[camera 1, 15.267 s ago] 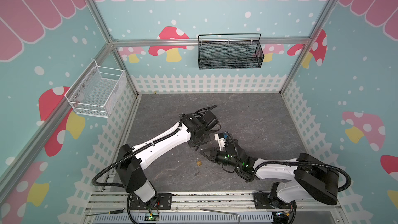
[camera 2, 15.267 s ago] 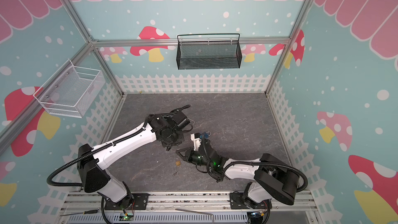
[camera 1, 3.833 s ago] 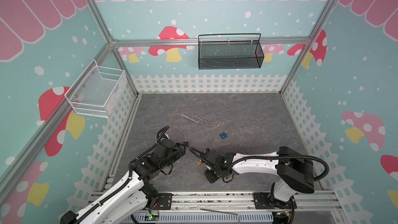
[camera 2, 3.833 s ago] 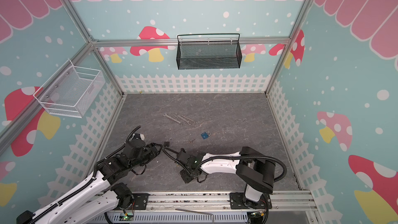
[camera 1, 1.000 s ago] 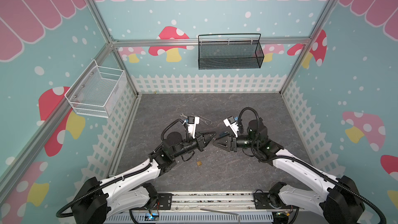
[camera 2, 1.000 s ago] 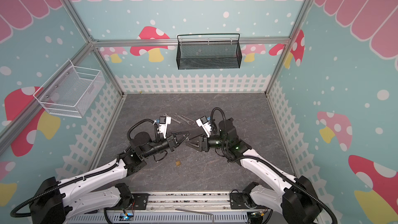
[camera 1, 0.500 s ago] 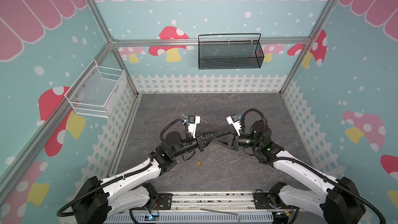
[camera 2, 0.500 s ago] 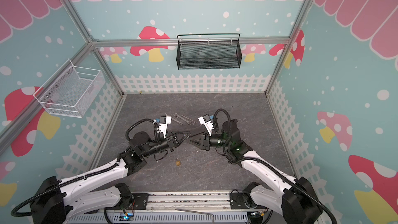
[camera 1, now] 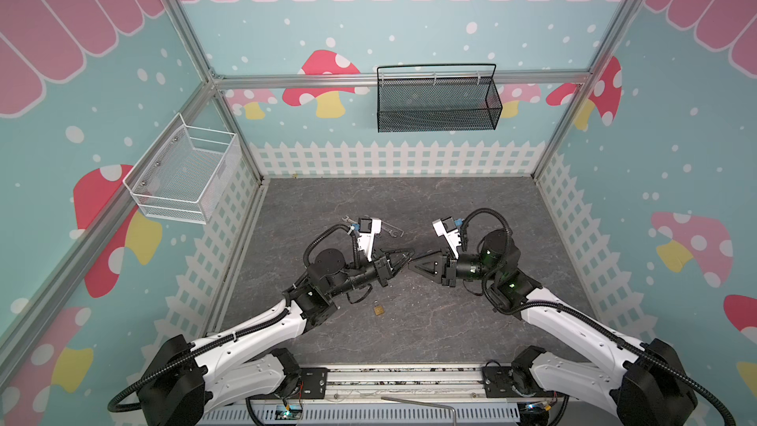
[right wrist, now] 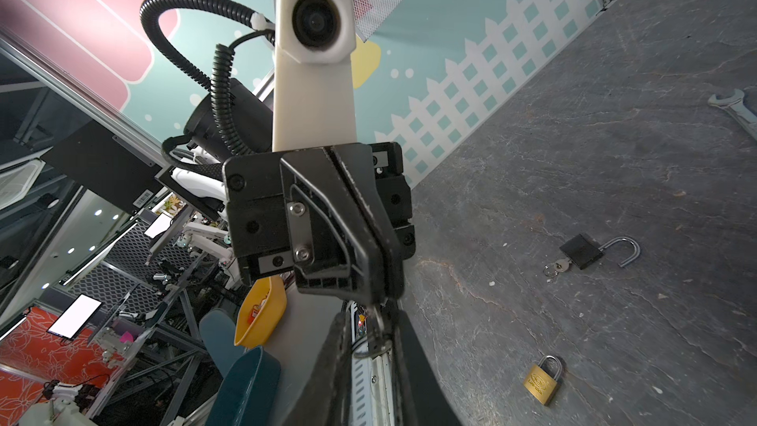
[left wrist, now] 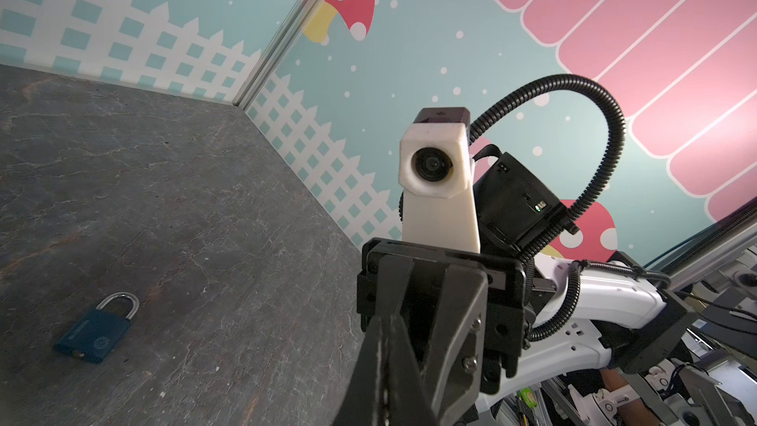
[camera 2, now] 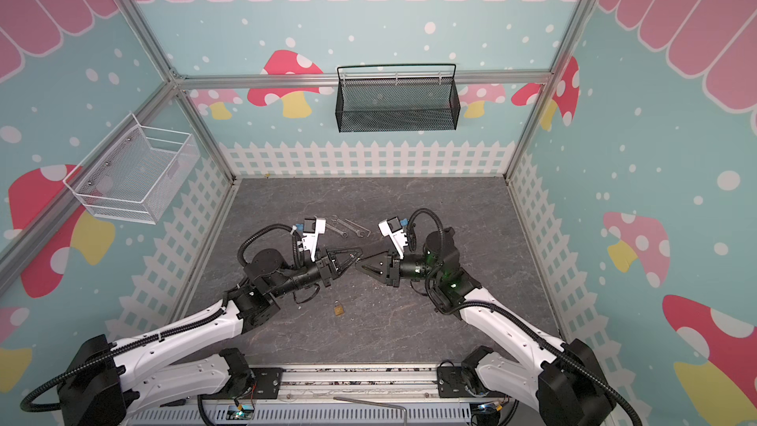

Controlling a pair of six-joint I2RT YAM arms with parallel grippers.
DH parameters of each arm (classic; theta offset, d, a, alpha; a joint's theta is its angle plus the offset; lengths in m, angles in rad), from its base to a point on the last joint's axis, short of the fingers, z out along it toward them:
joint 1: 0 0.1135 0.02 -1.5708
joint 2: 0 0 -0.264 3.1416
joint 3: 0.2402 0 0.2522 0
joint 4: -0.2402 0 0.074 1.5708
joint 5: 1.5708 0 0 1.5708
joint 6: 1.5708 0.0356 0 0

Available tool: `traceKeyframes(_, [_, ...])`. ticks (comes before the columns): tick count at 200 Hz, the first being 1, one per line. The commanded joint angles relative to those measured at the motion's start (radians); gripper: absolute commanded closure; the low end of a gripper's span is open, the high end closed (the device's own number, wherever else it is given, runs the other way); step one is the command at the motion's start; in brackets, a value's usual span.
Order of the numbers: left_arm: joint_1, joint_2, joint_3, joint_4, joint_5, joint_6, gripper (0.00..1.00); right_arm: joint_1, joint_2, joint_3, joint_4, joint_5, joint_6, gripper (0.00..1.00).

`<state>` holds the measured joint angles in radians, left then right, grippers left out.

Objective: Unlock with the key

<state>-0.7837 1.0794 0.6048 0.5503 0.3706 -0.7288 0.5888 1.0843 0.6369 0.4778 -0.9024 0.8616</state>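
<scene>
Left gripper (camera 1: 404,256) clamped tight on key (right wrist: 376,318), pinched at the very tips, key ring hanging off it. Right gripper (camera 1: 411,263) nose to nose with it over mid-floor, both raised off the surface. Right fingers (right wrist: 340,366) narrowly apart, one each side of the key; can't tell if they touch it.

Grey slate floor (camera 1: 409,198) is boxed in by picket-fence walls on three sides and a metal rail at the front. Bare floor runs along the back fence and the right wall. Both arms reach in from the front rail.

Black mesh basket (camera 1: 436,116) hangs on the back wall and white wire basket (camera 1: 180,198) on the left wall, both well above the floor.

Wrench (right wrist: 737,113) lies flat toward the back fence, behind the left wrist camera in both top views.

Brass padlock (camera 1: 379,310) lies flat with its shackle shut, between the arms, nearer the front rail than the grippers. Black padlock (right wrist: 581,252) has its shackle swung open and a small key (right wrist: 563,266) in its base. Blue padlock (left wrist: 95,336) has its shackle shut and shows only in the left wrist view. All locks lie well off the walls.
</scene>
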Motion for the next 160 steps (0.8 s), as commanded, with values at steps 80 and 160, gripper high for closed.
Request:
traceKeyframes(80, [0.006, 0.001, 0.035, -0.040, 0.016, 0.020, 1.00, -0.006, 0.003, -0.015, 0.045, 0.011, -0.014, 0.98])
traceKeyframes(160, [0.006, -0.035, 0.072, -0.135, -0.016, 0.070, 1.00, -0.009, -0.022, -0.015, -0.016, 0.046, -0.052, 1.00])
